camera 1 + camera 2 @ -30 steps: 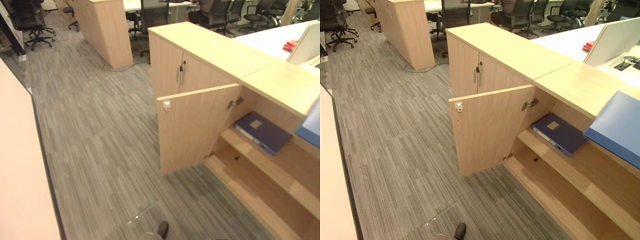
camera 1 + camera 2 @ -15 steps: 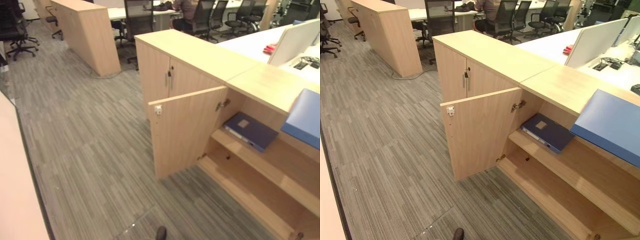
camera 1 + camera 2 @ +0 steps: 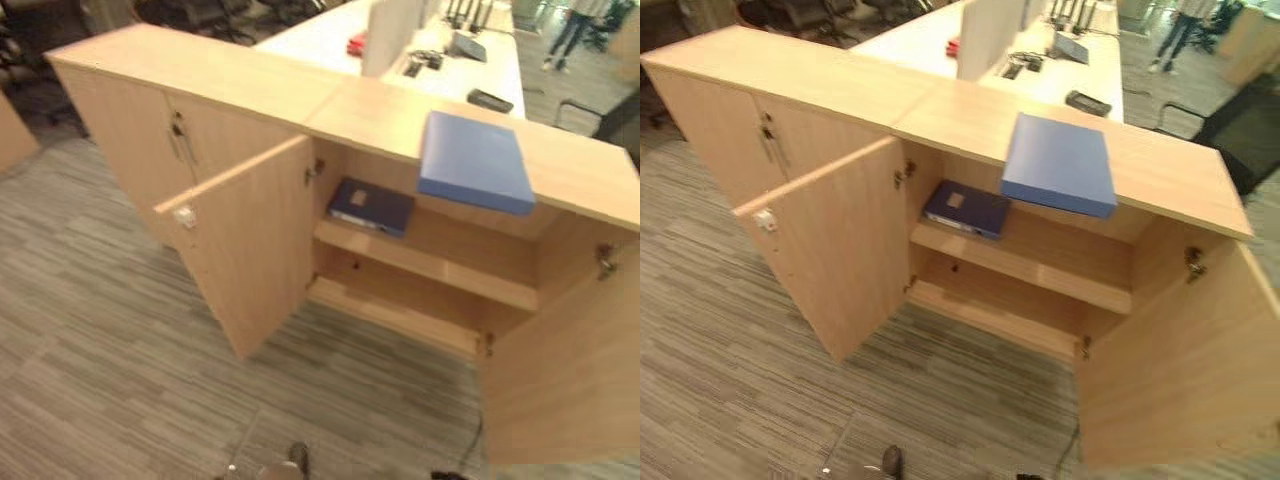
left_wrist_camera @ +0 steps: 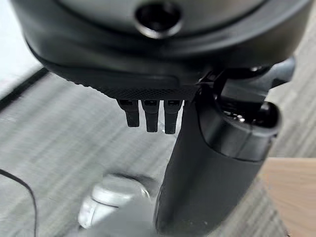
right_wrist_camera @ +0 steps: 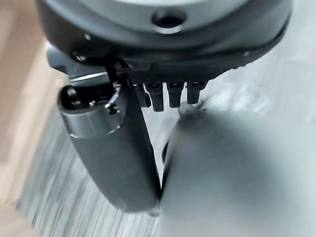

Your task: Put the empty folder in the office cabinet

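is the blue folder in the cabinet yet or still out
Out: the blue folder lies flat on the cabinet top, above the open compartment.

we see the right cabinet door [image 3: 560, 380] cut off at the picture's right edge. the person [image 3: 575, 25] far behind is too small and blurred to make out. the dark items [image 3: 1087, 102] on the worktop [image 3: 940, 30] we cannot identify.

Blue folder [image 3: 474, 162], pale wood cabinet [image 3: 250, 250], grey striped carpet [image 3: 90, 330]
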Motion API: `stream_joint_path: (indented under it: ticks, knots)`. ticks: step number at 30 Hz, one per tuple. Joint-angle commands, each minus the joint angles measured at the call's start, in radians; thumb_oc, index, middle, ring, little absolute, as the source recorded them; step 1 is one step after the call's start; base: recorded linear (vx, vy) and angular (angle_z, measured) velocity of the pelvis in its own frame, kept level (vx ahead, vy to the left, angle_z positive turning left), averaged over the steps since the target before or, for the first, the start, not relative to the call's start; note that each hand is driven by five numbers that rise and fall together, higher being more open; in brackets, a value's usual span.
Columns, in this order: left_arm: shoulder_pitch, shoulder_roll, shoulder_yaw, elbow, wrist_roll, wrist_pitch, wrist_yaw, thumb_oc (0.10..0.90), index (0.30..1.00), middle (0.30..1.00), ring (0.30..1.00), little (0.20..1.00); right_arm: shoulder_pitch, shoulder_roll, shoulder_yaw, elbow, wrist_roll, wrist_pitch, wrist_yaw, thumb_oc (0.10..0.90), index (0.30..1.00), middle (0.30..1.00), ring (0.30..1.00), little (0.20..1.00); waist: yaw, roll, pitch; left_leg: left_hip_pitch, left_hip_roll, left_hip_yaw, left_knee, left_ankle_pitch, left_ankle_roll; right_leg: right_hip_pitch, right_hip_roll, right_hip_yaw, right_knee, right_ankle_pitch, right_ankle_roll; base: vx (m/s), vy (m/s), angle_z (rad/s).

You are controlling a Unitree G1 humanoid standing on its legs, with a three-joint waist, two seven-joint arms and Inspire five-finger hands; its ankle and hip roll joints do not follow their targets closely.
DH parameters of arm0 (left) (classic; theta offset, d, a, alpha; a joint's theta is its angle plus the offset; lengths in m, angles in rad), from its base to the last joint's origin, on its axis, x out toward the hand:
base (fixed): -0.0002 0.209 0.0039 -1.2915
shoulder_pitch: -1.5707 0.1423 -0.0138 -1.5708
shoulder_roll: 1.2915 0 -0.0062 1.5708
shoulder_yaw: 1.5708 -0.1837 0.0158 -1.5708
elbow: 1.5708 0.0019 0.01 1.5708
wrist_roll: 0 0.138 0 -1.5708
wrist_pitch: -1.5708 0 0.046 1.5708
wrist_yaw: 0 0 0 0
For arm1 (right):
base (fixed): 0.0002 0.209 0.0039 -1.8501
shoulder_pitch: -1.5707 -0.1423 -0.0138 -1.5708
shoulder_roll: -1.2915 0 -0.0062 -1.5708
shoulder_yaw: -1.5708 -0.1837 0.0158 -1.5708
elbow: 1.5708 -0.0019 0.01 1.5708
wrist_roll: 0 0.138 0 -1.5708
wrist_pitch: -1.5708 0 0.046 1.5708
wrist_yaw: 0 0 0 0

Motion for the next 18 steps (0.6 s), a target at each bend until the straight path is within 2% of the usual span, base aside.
stream_joint_path:
  ticks: [1,2,3,6,7,8,9,10,13,14,15,17,18]
  knots:
    - [-0.016,0.014,-0.033,0.010,-0.013,-0.027,0.010,0.800,0.900,0.900,0.900,0.900,-0.033,-0.041,-0.014,0.049,0.005,-0.006,-0.014,0.800,0.900,0.900,0.900,0.900,-0.018,0.007,-0.008,0.159,0.093,0.016,-0.270,0.121,-0.027,-0.073,0.050,0.018,0.014,0.048,-0.018,0.06,-0.185,-0.39]
    - [-0.016,0.014,-0.033,0.010,-0.013,-0.027,0.011,0.800,0.900,0.900,0.900,0.900,-0.033,-0.041,-0.014,0.049,0.006,-0.006,-0.014,0.800,0.900,0.900,0.900,0.900,-0.018,0.008,-0.009,0.159,0.094,0.016,-0.270,0.121,-0.028,-0.074,0.052,0.018,0.014,0.047,-0.019,0.15,-0.403,-0.10]
    - [-0.029,0.007,-0.051,-0.007,-0.016,-0.032,0.011,0.800,0.900,0.900,0.900,0.900,-0.040,-0.053,-0.010,0.044,0.012,-0.008,-0.018,0.800,0.900,0.900,0.900,0.900,-0.036,0.020,-0.011,0.169,0.126,0.026,-0.267,0.132,-0.041,-0.089,0.072,0.039,0.042,0.015,-0.038,0.09,-0.228,0.07]
    - [-0.037,0.004,-0.067,-0.023,-0.019,-0.036,0.011,0.800,0.900,0.900,0.900,0.900,-0.044,-0.066,-0.010,0.042,0.014,-0.010,-0.020,0.800,0.900,0.900,0.900,0.900,-0.045,0.027,-0.008,0.173,0.140,0.029,-0.261,0.138,-0.046,-0.102,0.081,0.058,0.074,-0.012,-0.054,0.08,-0.226,-0.02]
    - [-0.049,-0.001,-0.081,-0.042,-0.030,-0.043,0.013,0.800,0.900,0.900,0.900,0.900,-0.049,-0.079,-0.008,0.046,0.010,-0.009,-0.022,0.800,0.900,0.900,0.900,0.900,-0.053,0.032,0.001,0.152,0.149,0.021,-0.201,0.120,-0.044,-0.106,0.092,0.072,0.094,-0.043,-0.075,0.04,-0.321,-0.07]
    - [-0.055,-0.008,-0.093,-0.067,-0.045,-0.045,0.014,0.800,0.900,0.900,0.900,0.900,-0.054,-0.090,-0.007,0.051,0.007,-0.008,-0.024,0.800,0.900,0.900,0.900,0.900,-0.048,0.031,0.020,0.105,0.142,-0.015,-0.094,0.095,-0.037,-0.098,0.099,0.078,0.089,-0.067,-0.096,0.01,-0.304,0.07]
    - [-0.058,-0.012,-0.099,-0.084,-0.057,-0.052,0.018,0.800,0.900,0.900,0.900,0.900,-0.058,-0.099,-0.003,0.052,0.002,-0.008,-0.027,0.800,0.900,0.900,0.900,0.900,-0.034,0.031,0.034,0.074,0.113,-0.075,-0.058,0.079,-0.028,-0.092,0.105,0.083,0.079,-0.082,-0.106,0.03,-0.252,0.02]
    - [-0.064,-0.017,-0.104,-0.100,-0.067,-0.054,0.010,0.800,0.900,0.900,0.900,0.900,-0.062,-0.107,0.003,0.058,-0.004,-0.010,-0.030,0.800,0.900,0.900,0.900,0.900,-0.006,0.021,0.046,0.004,0.031,-0.211,-0.041,0.061,-0.023,-0.082,0.121,0.097,0.063,-0.090,-0.116,0.06,-0.168,-0.01]
    - [-0.050,-0.011,-0.119,-0.138,-0.061,-0.059,0.007,0.800,0.900,0.900,0.900,0.900,-0.069,-0.106,0.030,0.067,-0.028,-0.012,-0.030,0.800,0.900,0.900,0.900,0.900,0.025,0.011,0.052,-0.059,0.038,-0.311,-0.093,0.119,-0.046,-0.054,0.153,0.127,0.045,-0.109,-0.122,0.13,-0.078,-0.26]
    - [-0.039,-0.003,-0.122,-0.168,-0.069,-0.063,0.000,0.800,0.900,0.900,0.900,0.900,-0.080,-0.107,0.042,0.065,-0.033,-0.017,-0.033,0.800,0.900,0.900,0.900,0.900,0.048,0.017,0.056,-0.090,0.033,-0.394,-0.149,0.173,-0.050,-0.033,0.183,0.161,0.029,-0.117,-0.126,0.16,0.013,-0.67]
    - [-0.028,-0.001,-0.127,-0.209,-0.079,-0.064,-0.005,0.800,0.900,0.900,0.900,0.900,-0.088,-0.108,0.049,0.059,-0.035,-0.020,-0.033,0.800,0.900,0.900,0.900,0.900,0.060,0.028,0.057,-0.088,0.039,-0.438,-0.210,0.209,-0.054,-0.025,0.202,0.185,0.027,-0.123,-0.126,0.16,0.064,-0.93]
    - [-0.003,-0.001,-0.142,-0.284,-0.087,-0.069,-0.011,0.800,0.900,0.900,0.900,0.900,-0.097,-0.115,0.054,0.055,-0.048,-0.020,-0.035,0.800,0.900,0.900,0.900,0.900,0.071,0.039,0.053,-0.094,0.054,-0.458,-0.256,0.229,-0.060,-0.016,0.208,0.210,0.018,-0.130,-0.121,0.07,0.173,-1.36]
    - [0.006,-0.001,-0.146,-0.318,-0.092,-0.066,-0.014,0.800,0.900,0.900,0.900,0.900,-0.101,-0.118,0.051,0.054,-0.052,-0.018,-0.034,0.800,0.900,0.900,0.900,0.900,0.075,0.046,0.051,-0.118,0.046,-0.470,-0.258,0.248,-0.053,-0.021,0.202,0.209,0.012,-0.113,-0.123,0.05,0.245,-1.28]
